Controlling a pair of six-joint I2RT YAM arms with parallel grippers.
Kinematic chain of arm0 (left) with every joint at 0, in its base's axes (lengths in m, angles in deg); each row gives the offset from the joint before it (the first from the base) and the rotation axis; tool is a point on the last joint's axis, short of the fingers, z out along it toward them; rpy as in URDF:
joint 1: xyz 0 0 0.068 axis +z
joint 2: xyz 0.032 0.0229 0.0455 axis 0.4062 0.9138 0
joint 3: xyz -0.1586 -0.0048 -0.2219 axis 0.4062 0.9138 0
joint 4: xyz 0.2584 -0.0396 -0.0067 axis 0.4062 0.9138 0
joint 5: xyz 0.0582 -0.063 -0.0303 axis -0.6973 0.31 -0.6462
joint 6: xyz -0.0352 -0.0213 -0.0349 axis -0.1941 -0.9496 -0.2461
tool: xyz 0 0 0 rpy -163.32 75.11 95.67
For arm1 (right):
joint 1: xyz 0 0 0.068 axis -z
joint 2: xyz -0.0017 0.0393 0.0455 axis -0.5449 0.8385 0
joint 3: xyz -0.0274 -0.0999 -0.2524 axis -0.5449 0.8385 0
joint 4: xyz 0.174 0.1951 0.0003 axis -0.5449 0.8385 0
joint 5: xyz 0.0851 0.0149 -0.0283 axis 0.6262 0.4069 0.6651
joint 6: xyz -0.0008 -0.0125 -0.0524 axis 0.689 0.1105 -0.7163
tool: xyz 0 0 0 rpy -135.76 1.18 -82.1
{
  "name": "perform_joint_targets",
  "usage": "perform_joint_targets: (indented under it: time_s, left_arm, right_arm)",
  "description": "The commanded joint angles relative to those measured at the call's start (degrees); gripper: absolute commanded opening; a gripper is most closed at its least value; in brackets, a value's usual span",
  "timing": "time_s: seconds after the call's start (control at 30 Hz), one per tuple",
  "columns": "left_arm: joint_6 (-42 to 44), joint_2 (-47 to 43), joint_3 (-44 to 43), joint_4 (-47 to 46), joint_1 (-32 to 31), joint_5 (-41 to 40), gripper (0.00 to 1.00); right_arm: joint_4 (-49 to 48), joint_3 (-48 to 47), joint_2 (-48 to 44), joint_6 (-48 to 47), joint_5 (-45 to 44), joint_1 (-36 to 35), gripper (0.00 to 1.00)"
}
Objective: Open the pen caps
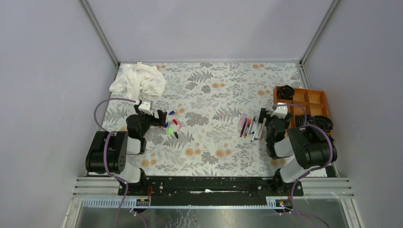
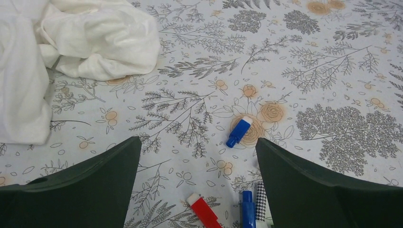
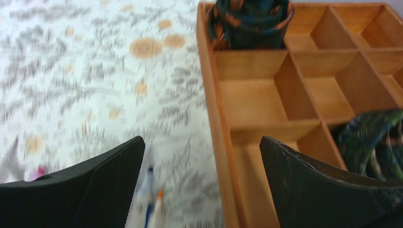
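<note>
Several loose pen caps lie left of centre: blue (image 1: pixel 171 112), red (image 1: pixel 175 121), pink (image 1: pixel 180 127), green (image 1: pixel 169 130) and black (image 1: pixel 176 135). My left gripper (image 1: pixel 161 116) is open and empty just left of them. In the left wrist view it (image 2: pixel 197 142) hovers over a blue cap (image 2: pixel 238 132), a red cap (image 2: pixel 203 211) and another blue cap (image 2: pixel 247 213). The pens (image 1: pixel 252 127) lie in a row right of centre. My right gripper (image 1: pixel 267 115) is open and empty beside them. Its wrist view (image 3: pixel 202 142) is blurred, with pen tips (image 3: pixel 147 194) at the lower left.
A crumpled white cloth (image 1: pixel 138 80) lies at the back left, also in the left wrist view (image 2: pixel 71 42). A wooden compartment tray (image 1: pixel 304 107) stands at the right edge and holds dark rolled items (image 3: pixel 249 19). Its wall (image 3: pixel 216 118) is close to the right gripper.
</note>
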Motion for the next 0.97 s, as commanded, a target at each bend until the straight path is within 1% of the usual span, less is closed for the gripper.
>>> perform_joint_targets:
  time_s: [0.0, 0.07, 0.33, 0.93]
  left_arm:
    - [0.4, 0.3, -0.9, -4.1, -0.2, -2.2, 0.99]
    - [0.5, 0.1, -1.0, -3.7, -0.1, -2.2, 0.99]
    - [0.4, 0.1, -1.0, -3.7, -0.2, -2.2, 0.99]
    - [0.4, 0.1, -1.0, -3.7, -0.2, -2.4, 0.99]
  right_arm:
    - [13.0, -8.9, -2.9, 7.3, 7.2, 7.0, 1.0]
    - [13.8, -9.1, -2.9, 8.0, 8.7, 8.2, 1.0]
    - [12.4, -8.5, -3.0, 7.9, 8.9, 8.2, 1.0]
    - [12.4, -8.6, -3.0, 7.9, 8.8, 8.3, 1.0]
